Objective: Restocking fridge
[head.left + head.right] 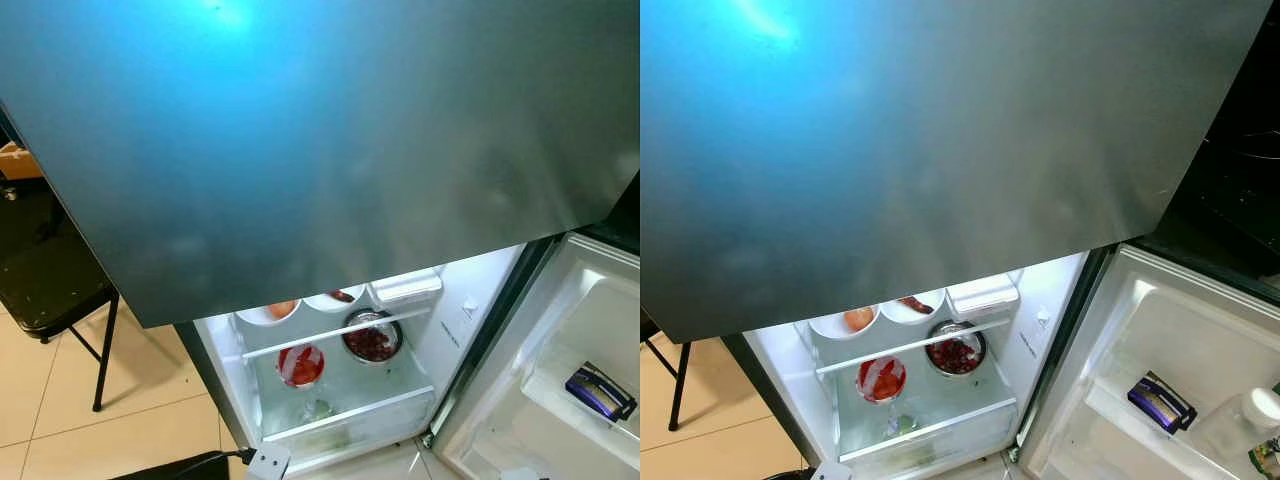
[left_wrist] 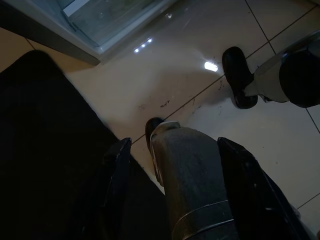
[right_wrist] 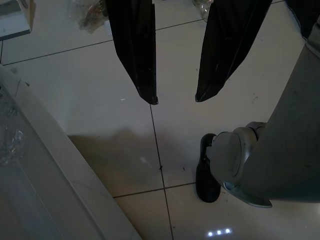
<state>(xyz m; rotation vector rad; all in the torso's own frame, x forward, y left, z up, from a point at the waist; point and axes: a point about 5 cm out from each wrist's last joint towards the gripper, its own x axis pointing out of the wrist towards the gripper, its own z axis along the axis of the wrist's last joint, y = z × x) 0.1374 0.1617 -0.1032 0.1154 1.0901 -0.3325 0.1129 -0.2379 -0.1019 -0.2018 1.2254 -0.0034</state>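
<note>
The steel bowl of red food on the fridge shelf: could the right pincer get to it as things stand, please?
Probably not yet. The right pincer hangs open, pointing down at the floor tiles, while the steel bowl sits inside the fridge below the closed upper door. The arm must first be raised.

Closed upper door [image 1: 300, 150] of the fridge covers most of the head views and hides the top shelves; lit compartment shows just below its lower edge. Two white bowls [image 1: 268, 312] at the back are half hidden under that edge, contents can't be made out. Steel bowl [image 1: 372, 338] holds sth dark red, too small to tell what. Red-topped container [image 1: 300, 365] stands on the shelf beside the steel bowl; greenish item in the drawer is blurred. Open door's shelf [image 1: 1110, 410]: dark blue packet [image 1: 1158, 402], label unreadable; clear bottle [image 1: 1245, 420] cut off by frame's right edge. Black chair [image 1: 50, 290] cut off at left edge.
</note>
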